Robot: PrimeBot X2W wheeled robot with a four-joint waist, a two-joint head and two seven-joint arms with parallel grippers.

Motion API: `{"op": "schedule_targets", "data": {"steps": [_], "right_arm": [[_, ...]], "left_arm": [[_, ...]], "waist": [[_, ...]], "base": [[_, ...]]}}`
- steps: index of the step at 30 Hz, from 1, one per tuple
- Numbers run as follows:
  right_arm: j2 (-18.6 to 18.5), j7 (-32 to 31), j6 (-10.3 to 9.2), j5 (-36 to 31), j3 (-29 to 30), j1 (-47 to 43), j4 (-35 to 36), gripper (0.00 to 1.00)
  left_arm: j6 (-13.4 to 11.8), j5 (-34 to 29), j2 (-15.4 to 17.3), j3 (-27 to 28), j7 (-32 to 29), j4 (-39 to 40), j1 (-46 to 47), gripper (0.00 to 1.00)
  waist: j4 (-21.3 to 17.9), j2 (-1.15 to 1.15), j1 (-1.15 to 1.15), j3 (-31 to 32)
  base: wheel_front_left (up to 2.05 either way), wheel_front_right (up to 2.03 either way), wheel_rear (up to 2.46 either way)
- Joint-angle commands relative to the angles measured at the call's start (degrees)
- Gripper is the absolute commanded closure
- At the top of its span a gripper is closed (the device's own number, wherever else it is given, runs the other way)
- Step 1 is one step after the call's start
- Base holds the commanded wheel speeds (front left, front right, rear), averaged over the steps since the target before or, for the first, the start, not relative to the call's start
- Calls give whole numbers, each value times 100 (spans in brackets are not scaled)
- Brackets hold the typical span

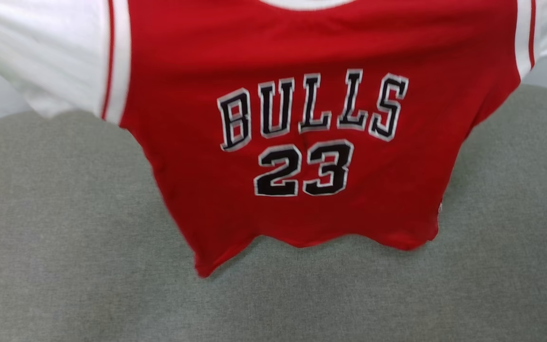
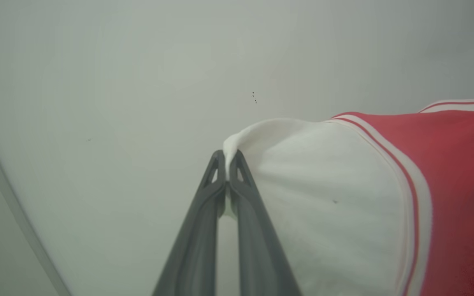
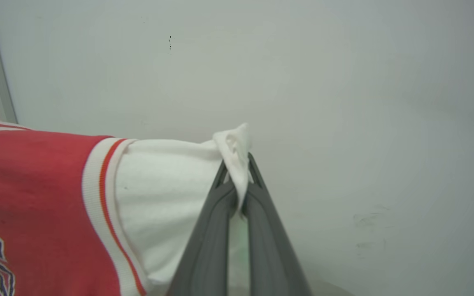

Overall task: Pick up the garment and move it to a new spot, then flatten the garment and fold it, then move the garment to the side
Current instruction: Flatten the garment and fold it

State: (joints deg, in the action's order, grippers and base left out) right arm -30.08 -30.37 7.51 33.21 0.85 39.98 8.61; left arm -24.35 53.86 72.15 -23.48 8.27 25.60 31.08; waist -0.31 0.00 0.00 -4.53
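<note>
Our left end effector (image 2: 228,158) and right end effector (image 3: 237,162) each clamp the jersey (image 1: 302,118) by a white sleeve, holding it spread.

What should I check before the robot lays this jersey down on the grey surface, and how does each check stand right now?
1. Left gripper fingers shut on the white sleeve: ok.
2. Right gripper fingers shut on the other sleeve: ok.
3. Garment spread wide between the two grips, lettering facing the head camera: ok.
4. Hem level: not ok, the corner on the robot's left hangs lower.
5. Hem lifted clear of the grey surface: cannot tell.
</note>
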Motion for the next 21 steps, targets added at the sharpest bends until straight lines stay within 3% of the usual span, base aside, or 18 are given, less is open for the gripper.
{"op": "schedule_targets", "data": {"steps": [1, 8, 14, 21], "right_arm": [[45, -22, -4, -51, 13, 141, 28, 100], [152, 12, -4, -356, -175, 796, -143, 100], [190, 92, -5, -777, -331, 1805, -583, 100], [303, 251, -6, -1337, -489, 3350, -1372, 100]], "left_arm": [[30, 46, 31, 101, 52, -26, 127, 100], [413, 130, -67, 383, 29, -429, 901, 100], [1043, -15, -286, 365, -183, -1241, 2031, 100], [1695, -574, -1015, 98, -289, -2665, 3984, 100]], "waist": [[-33, 0, 0, -123], [-71, 0, 0, -749], [-67, 0, 0, -1615], [17, 0, 0, -2521]], "base": [[0, 0, 0], [0, 0, 0], [0, 0, 0], [0, 0, 0]]}}
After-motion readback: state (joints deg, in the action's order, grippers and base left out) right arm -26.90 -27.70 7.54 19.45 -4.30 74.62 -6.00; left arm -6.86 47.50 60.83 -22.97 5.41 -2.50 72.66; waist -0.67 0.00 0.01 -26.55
